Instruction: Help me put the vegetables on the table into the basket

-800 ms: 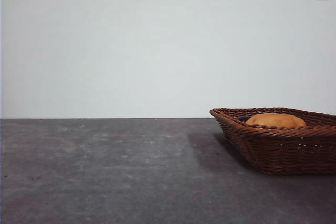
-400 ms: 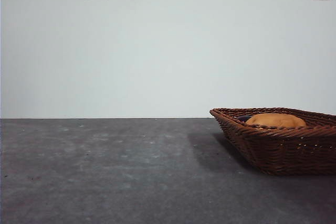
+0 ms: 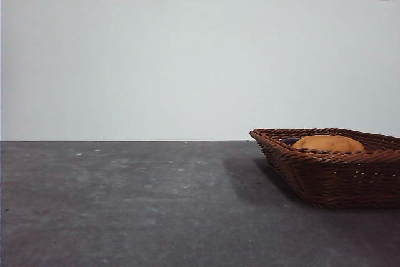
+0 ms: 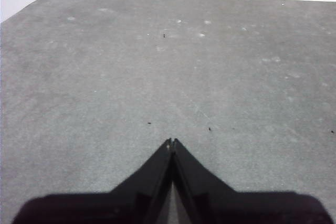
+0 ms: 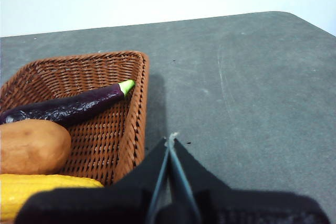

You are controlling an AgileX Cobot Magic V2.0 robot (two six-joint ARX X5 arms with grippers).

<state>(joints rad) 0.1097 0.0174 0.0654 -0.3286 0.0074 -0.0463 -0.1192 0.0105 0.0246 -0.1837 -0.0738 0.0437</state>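
The woven wicker basket (image 5: pixel 79 114) holds a smooth potato (image 5: pixel 31 145), ridged corn (image 5: pixel 37 190) and a glossy eggplant (image 5: pixel 68 106), unmoved on the matte table (image 3: pixel 125 204); both grippers' (image 4: pixel 171 141) (image 5: pixel 171 139) jaws pinch closed, empty.

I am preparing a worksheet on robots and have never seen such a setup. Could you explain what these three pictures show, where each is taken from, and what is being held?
This is a robot with two arms at a table. One picture looks level across the table from a low camera in front. The other two come from cameras on the arms' wrists. The left gripper is shut, holds nothing and has only bare table before it. The right gripper is also shut and empty, just outside the wicker basket. In the basket lie a potato, a corn cob and a purple eggplant. From the front, mainly the potato's top shows above the basket's rim. Nothing is held.
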